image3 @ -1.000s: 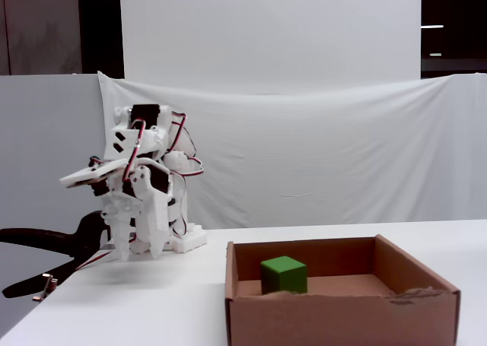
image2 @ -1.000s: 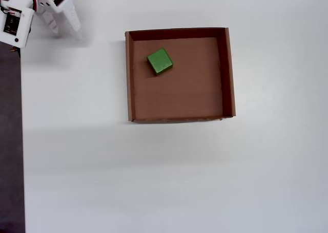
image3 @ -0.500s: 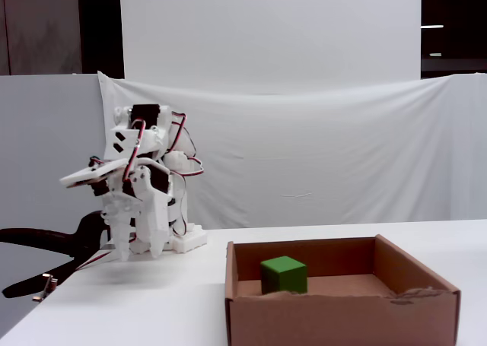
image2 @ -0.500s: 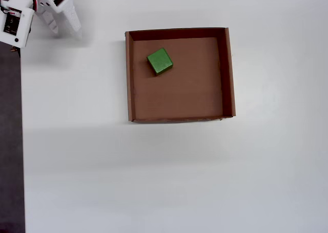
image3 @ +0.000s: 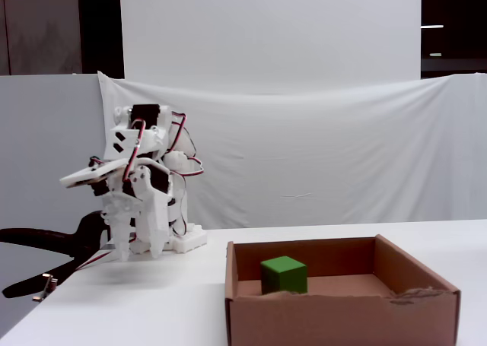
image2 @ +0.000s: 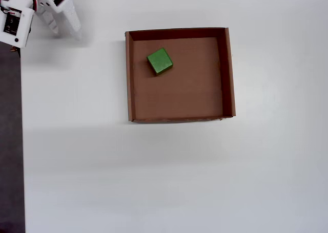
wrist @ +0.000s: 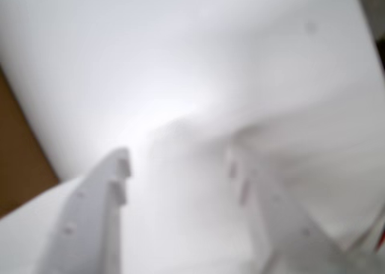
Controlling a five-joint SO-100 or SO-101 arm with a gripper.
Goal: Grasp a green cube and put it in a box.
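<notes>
The white surface (image2: pixel 169 176) fills nearly the whole overhead view, with a dark strip down the left edge of the frame. In the fixed view a white cloth backdrop (image3: pixel 319 156) hangs behind it.

The box (image2: pixel 228 74) sits in the upper middle of the overhead frame, open side up; in the fixed view it stands at lower right (image3: pixel 342 319), its near wall facing the camera with a ragged top edge toward the right.

The white arm (image3: pixel 141 186) is folded up at the left of the fixed view, red and black wires looping off it, and shows only at the upper left corner of the overhead frame, well apart from the box.

The gripper (image3: pixel 135 251) points down at the surface, its fingers spread apart and empty; the blurred wrist view shows both fingers with bare white surface between them.

The green cube (image2: pixel 160 61) rests on the box floor, near the upper left corner in the overhead view, turned slightly askew to the walls.
</notes>
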